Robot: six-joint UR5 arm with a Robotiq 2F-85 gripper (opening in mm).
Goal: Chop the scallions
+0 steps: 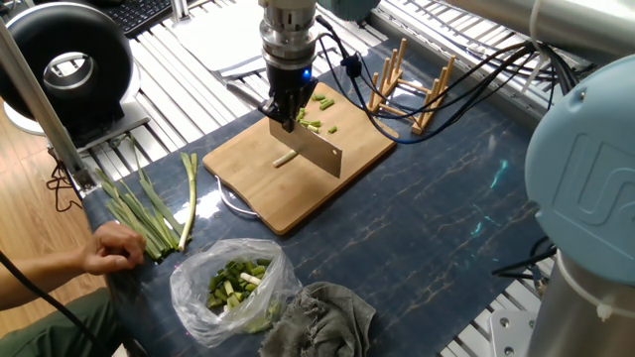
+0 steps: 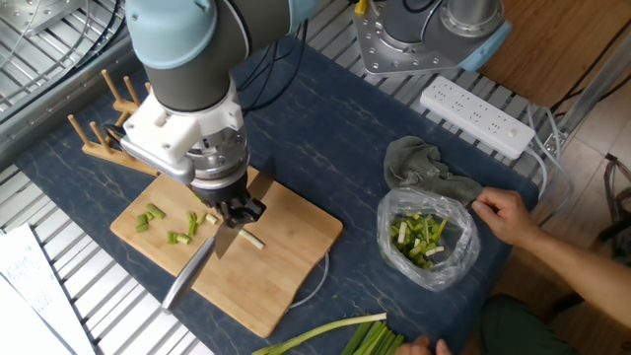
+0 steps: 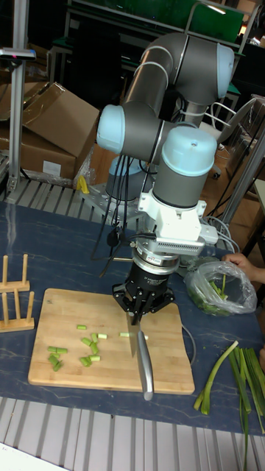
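The hand (image 2: 240, 209) holds a knife (image 2: 197, 266) tight, blade down over the cutting board (image 2: 286, 251). A short pale piece of the scallions (image 1: 286, 158) lies on the board right beside the blade. More small green bits (image 3: 70, 348) lie on the far part of the board. A clear bag (image 2: 430, 240) sits on the blue surface (image 1: 437, 218) nearby.

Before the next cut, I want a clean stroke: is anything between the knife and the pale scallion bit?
Nothing visible. The tool holds the knife just above the bit, with other cut green bits near it on the board.
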